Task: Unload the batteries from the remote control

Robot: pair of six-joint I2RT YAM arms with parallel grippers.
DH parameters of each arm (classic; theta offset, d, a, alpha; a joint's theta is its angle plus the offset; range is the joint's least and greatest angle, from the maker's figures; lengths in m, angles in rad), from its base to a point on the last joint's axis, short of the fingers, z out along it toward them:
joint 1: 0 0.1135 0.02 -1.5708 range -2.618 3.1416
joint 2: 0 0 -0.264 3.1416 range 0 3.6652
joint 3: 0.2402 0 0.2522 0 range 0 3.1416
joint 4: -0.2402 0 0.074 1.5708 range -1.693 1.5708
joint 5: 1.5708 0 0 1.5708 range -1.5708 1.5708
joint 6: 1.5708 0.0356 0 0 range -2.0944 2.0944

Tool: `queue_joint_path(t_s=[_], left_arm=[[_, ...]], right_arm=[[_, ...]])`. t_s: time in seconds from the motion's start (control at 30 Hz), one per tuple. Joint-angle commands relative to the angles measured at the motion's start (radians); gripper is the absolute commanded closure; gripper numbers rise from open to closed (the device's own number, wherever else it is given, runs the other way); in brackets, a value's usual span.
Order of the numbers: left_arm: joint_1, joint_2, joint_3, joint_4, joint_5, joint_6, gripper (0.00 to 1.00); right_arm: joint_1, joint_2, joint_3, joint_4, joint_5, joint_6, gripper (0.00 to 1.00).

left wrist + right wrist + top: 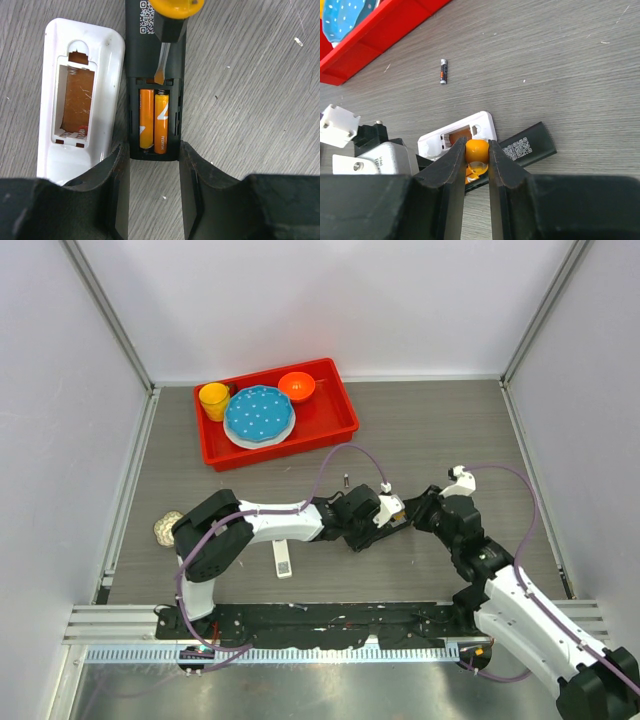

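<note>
A black remote (pixel 155 45) lies back up with its battery bay open, and two orange batteries (pixel 154 120) sit side by side in it. My left gripper (pixel 151 150) is shut on the remote's near end, one finger on each side. My right gripper (pixel 477 147) is shut on an orange-handled screwdriver (pixel 477 150), whose flat blade tip (pixel 160 75) rests at the far edge of the bay. A white remote (pixel 80 100) with an empty bay lies beside the black one. One dark loose battery (pixel 443 71) lies on the table further off. In the top view both grippers meet at table centre (pixel 392 512).
A red tray (pixel 335 410) at the back holds a yellow cup (pixel 214 400), a blue plate (pixel 259 415) and an orange bowl (pixel 297 386). A white remote-like piece (pixel 283 560) lies under the left arm. A beige ball (pixel 167 530) sits at the left.
</note>
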Motion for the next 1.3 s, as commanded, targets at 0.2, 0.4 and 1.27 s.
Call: queue_joint_path(t_s=[0.2,0.4,1.27], left_arm=[[0.004,0.044,-0.022,-0.052,0.015,-0.002,1.00],[0.004,0.046,-0.019,-0.052,0.016,-0.002,1.00],[0.004,0.055,-0.012,-0.059,0.010,-0.002,1.00]], right_arm=[[0.005,0.043,-0.005,0.041,-0.032,-0.008,0.99],[0.005,0.063,-0.019,0.045,-0.073,0.005,0.99],[0.005,0.057,-0.023,0.101,-0.266,0.178,0.99]])
